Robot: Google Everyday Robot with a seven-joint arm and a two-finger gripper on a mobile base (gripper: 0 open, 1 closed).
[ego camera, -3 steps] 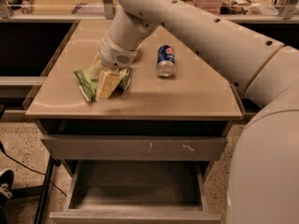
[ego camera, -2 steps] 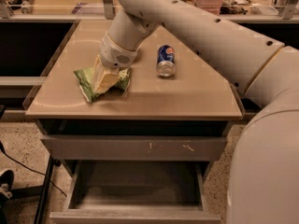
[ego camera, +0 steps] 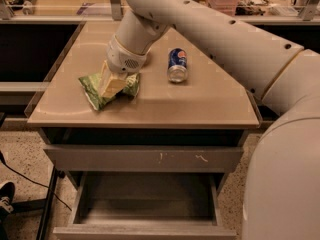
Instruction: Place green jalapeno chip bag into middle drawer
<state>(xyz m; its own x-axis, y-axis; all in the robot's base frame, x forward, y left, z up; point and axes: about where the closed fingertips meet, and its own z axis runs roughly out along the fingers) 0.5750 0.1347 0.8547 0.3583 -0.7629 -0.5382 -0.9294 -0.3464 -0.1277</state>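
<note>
The green jalapeno chip bag [ego camera: 91, 87] lies crumpled on the tan tabletop [ego camera: 200, 104], left of centre. My gripper [ego camera: 111, 85] reaches down from the upper right onto the middle of the bag. Its pale fingers [ego camera: 107, 81] are closed together on the foil, and the bag still rests on the table. The middle drawer [ego camera: 145, 204] is pulled open below the table, with its dark tray showing and nothing in it. Its plain front lip [ego camera: 145, 232] is at the bottom edge of the view.
A blue soda can [ego camera: 177, 64] lies on its side right of the bag. A closed grey drawer front with white scratch marks [ego camera: 145, 158] sits between the tabletop and the open drawer. My arm fills the right side. A cable and a shoe lie on the floor at lower left.
My gripper has stayed in place on the bag and its fingers have drawn closer together. The bag has crumpled a little under them. The can and drawer have not moved.
</note>
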